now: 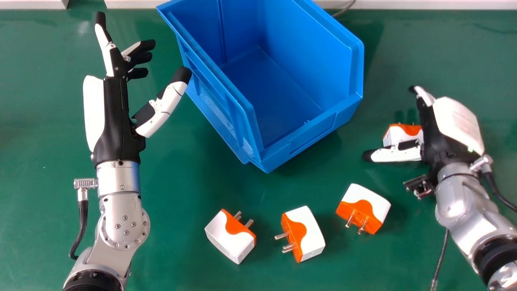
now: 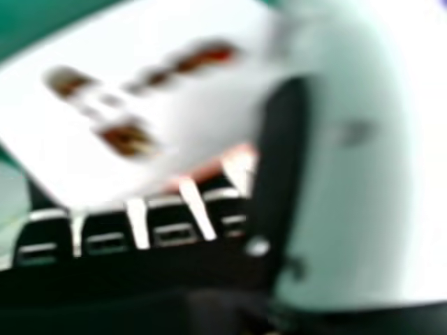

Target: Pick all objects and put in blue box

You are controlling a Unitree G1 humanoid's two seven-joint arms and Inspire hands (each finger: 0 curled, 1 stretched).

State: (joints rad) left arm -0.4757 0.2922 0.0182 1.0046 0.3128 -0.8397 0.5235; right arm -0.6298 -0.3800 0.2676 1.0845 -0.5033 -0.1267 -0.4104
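Observation:
The blue box (image 1: 307, 52) stands at the top centre of the head view. To its right is my right hand (image 1: 436, 139), open, with a white-and-orange plug adapter (image 1: 394, 136) between its thumb and palm. That adapter (image 2: 188, 105) is close to the palm in the right hand view, beside the thumb of my right hand (image 2: 349, 181). Three more adapters lie below the box: one at left (image 1: 230, 236), one in the middle (image 1: 303, 234) and one at right (image 1: 363, 208). My left hand (image 1: 115, 117) is open left of the box, its thumb near the box's side.
The green table (image 1: 173, 194) extends around the box and adapters. A white ledge (image 1: 424, 5) runs along the far edge, with a thin cable (image 1: 345, 8) behind the box. Another cable (image 1: 440, 258) hangs by the right forearm.

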